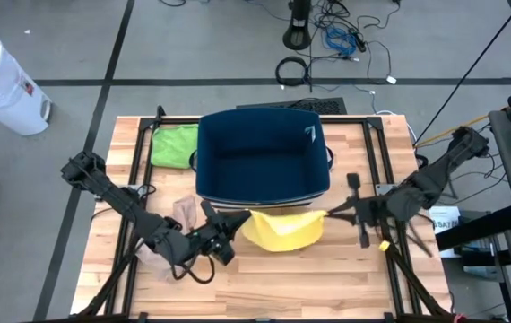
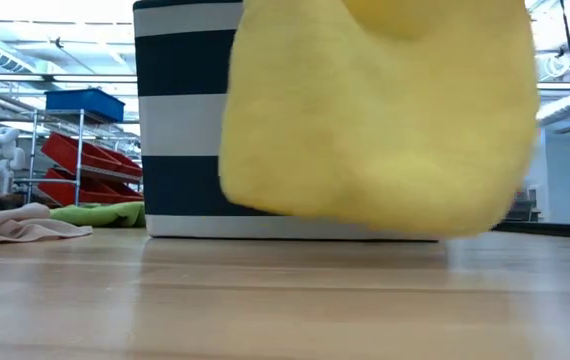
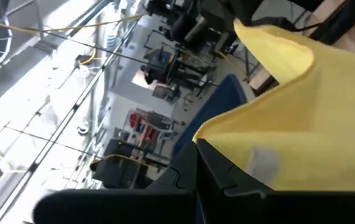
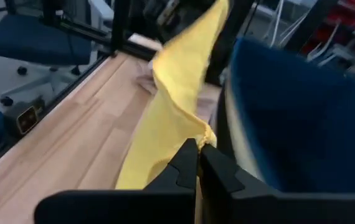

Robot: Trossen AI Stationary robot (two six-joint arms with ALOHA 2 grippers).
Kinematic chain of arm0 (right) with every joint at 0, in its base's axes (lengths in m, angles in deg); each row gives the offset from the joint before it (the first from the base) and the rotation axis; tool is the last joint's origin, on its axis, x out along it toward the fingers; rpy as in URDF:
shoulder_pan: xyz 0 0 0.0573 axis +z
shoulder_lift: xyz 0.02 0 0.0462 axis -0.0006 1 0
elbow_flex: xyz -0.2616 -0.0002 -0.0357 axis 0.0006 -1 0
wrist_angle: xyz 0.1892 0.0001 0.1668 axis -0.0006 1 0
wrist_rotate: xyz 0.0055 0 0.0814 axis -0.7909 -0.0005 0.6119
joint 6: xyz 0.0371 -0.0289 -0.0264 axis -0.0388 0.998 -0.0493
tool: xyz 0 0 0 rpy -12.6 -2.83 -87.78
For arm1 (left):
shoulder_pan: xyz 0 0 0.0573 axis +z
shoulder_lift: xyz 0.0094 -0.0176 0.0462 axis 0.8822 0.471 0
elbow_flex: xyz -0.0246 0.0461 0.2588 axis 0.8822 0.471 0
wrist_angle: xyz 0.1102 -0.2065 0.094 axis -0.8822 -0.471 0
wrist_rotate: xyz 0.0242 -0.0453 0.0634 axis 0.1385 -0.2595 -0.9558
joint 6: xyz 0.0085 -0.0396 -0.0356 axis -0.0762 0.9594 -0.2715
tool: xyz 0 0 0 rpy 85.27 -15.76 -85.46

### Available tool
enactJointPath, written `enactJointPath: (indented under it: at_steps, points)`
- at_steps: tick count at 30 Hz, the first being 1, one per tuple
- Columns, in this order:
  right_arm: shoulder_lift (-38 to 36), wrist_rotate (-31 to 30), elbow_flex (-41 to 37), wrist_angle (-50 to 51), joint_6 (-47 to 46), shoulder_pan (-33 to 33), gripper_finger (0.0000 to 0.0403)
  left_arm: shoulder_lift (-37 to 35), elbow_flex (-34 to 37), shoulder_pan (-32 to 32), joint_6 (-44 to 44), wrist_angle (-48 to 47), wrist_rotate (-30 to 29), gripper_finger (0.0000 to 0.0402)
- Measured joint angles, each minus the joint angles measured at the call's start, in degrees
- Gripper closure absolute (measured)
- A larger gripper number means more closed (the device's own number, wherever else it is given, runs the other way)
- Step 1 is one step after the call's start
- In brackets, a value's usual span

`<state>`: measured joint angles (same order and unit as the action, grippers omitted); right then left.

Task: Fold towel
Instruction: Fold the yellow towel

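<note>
I've got the soft yellow cloth towel (image 1: 282,231) lifted off the wooden desk (image 1: 345,278) just in front of the navy fabric bin (image 1: 263,154), left tool (image 1: 229,235) and right tool (image 1: 338,213) each clamped on an end, sagging between them, no fold made yet.

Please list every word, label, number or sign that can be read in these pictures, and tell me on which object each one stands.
No text can be read in any view.
White tag inside the blue bin: too small to read.
Pale label on the yellow towel: blurred, unreadable.
Red mark on the white container beside the table: too small to read.
Printed sheet at the table's right: unreadable.
</note>
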<state>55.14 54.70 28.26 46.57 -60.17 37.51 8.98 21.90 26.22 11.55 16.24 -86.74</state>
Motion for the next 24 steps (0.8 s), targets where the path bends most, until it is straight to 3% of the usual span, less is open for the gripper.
enactJointPath:
  at_steps: [3,8,17,24]
  points:
    - [-0.17,1.84,1.68,1.25,0.76,0.12,0.0403,-0.01,0.0,0.1,-1.96,2.36,0.45,0.0401]
    - [2.67,11.17,1.96,4.89,-3.72,0.14,0.0403,0.01,0.01,-2.04,2.37,0.71,3.52,0.0401]
    - [14.89,24.61,1.96,2.39,-9.75,3.65,0.0403,1.1,0.02,-5.32,36.82,-22.27,14.66,0.0401]
    - [26.57,31.21,1.96,-5.01,-10.02,4.21,0.0403,4.51,0.09,-5.14,50.44,-26.56,26.49,0.0401]
